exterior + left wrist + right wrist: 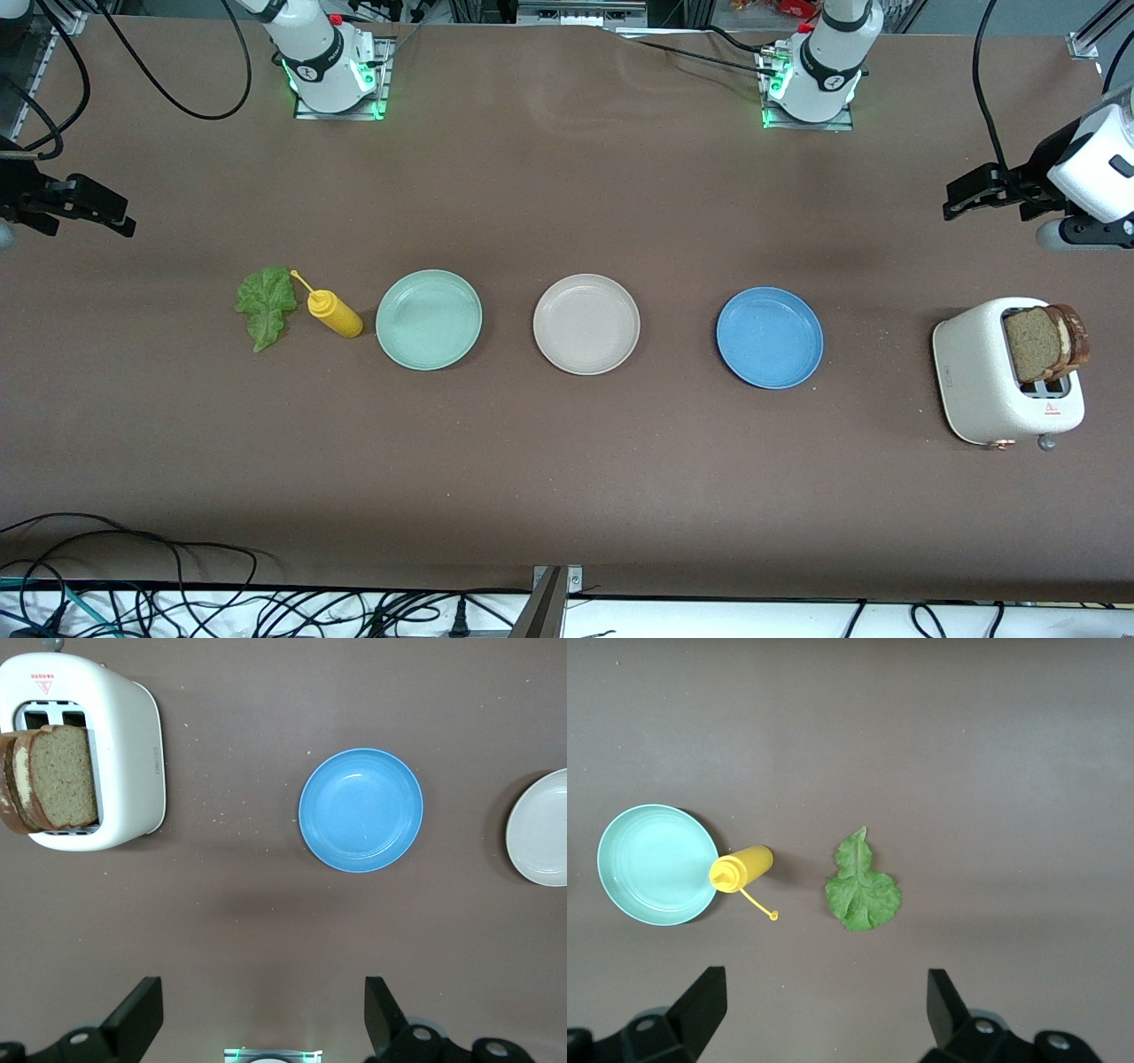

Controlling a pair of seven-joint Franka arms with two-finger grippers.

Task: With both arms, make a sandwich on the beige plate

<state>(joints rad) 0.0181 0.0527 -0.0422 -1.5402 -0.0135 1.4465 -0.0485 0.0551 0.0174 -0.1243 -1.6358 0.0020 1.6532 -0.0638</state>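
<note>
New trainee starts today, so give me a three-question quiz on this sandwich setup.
1. True or false: the beige plate already holds bread.
2. Where are the bread slices? A) in the toaster B) on the blue plate C) beside the lettuce leaf
3. Fill in: the yellow squeeze bottle lies between the lettuce leaf and the ___ plate.

Key: 1 false; 2 A; 3 mint-green.

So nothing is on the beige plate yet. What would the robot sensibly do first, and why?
Probably the left gripper, open over bare table near the toaster, should descend to the bread slices sticking out of it. The beige plate is bare, and bread goes down first. The right gripper, also open, waits near the lettuce leaf.
</note>
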